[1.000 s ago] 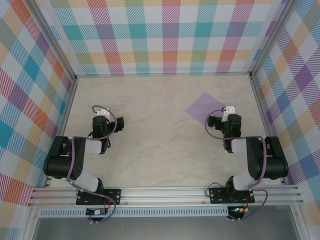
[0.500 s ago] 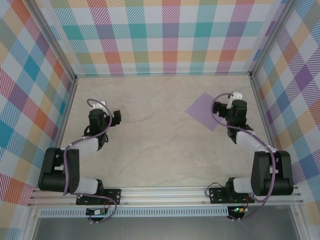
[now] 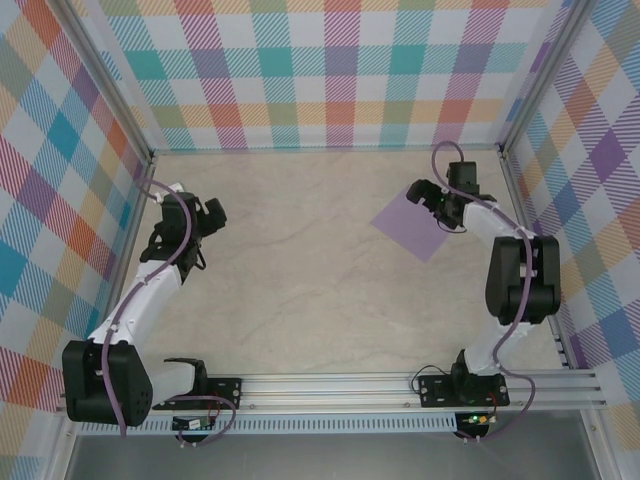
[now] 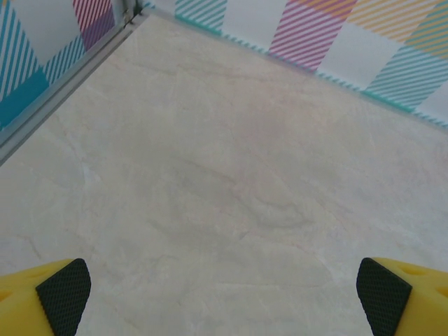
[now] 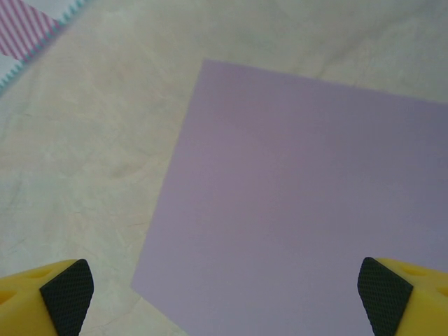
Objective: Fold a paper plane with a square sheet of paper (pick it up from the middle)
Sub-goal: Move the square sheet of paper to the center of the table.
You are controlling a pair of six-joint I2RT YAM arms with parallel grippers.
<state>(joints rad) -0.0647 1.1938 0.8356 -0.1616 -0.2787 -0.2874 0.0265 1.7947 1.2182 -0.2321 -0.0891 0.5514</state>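
The square sheet of paper (image 3: pixel 413 228) is lilac, flat and uncreased, lying as a diamond on the right half of the table. My right gripper (image 3: pixel 430 197) hangs over its far corner, open. In the right wrist view the sheet (image 5: pixel 301 196) spreads under and ahead of the open right gripper (image 5: pixel 224 301), and nothing sits between the black pads (image 5: pixel 66 297). My left gripper (image 3: pixel 208 214) is at the far left of the table, open over bare surface (image 4: pixel 224 297). No paper plane is in view.
Plaid walls (image 3: pixel 340 80) close in the beige marbled table (image 3: pixel 300 270) at the back and both sides. Metal frame posts (image 3: pixel 135 200) run along the side walls. An aluminium rail (image 3: pixel 330 385) carrying both arm bases lines the near edge.
Both arms have stretched out from a folded pose. The right gripper went farther back over the sheet's far corner; the left gripper went back and left. Both stayed open; the sheet has not moved.
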